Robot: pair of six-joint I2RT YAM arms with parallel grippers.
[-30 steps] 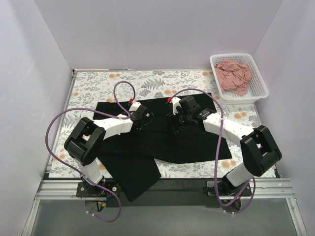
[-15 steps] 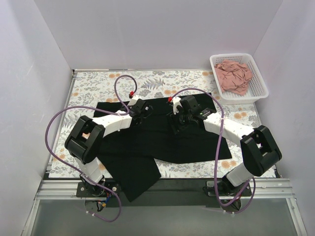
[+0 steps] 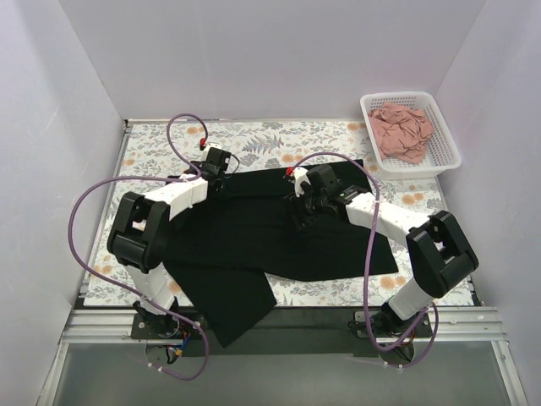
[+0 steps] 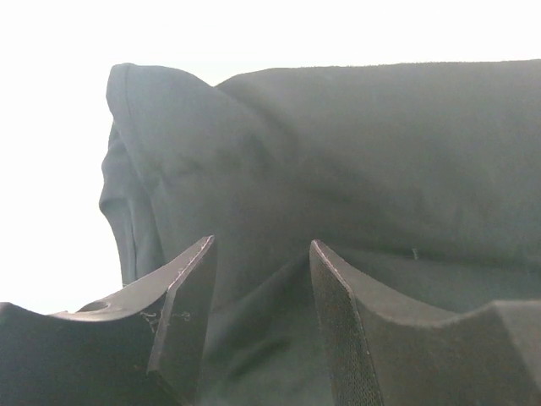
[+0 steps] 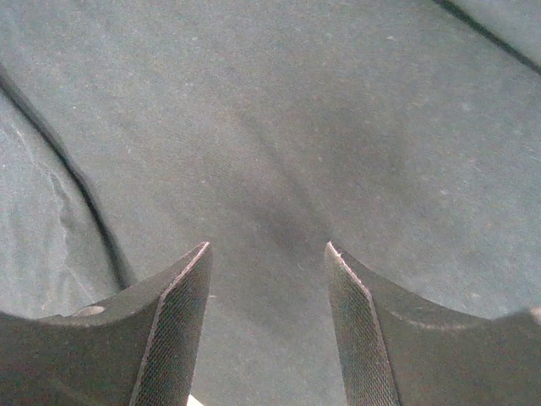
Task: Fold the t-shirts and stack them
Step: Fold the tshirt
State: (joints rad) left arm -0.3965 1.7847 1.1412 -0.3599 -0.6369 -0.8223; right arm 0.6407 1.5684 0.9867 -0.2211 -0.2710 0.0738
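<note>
Now your left gripper [image 3: 216,164] has swung off the middle of the black t-shirt [image 3: 279,237] and out to its far edge, at the end well away from the basket [image 3: 448,139]. A second ago it sat just beside the right gripper [image 3: 303,207], which has barely shifted. Nothing is folded yet. The shirt lies spread on the table [image 3: 254,139], nearer to you than the basket and to its left, with one flap trailing toward the arm bases. The pink t-shirt [image 3: 404,131] is a crumpled heap inside the basket. I read the move as a reach for the shoulder or sleeve corner farthest from the basket, so that you can start the first fold from there.

As for pose, your left arm is stretched long, its forearm angled toward the basket's side and its wrist low over the shirt's edge. In the wrist view its fingers [image 4: 190,296] stand spread: a raised hump of black cloth sits just ahead of the tips and some lies between them, but nothing is pinched. Your right arm bends in from the basket's side, with the gripper tipped down over the shirt's middle and the jaws apart. Only flat cloth shows beneath it — whether the tips touch it, I cannot tell.
</note>
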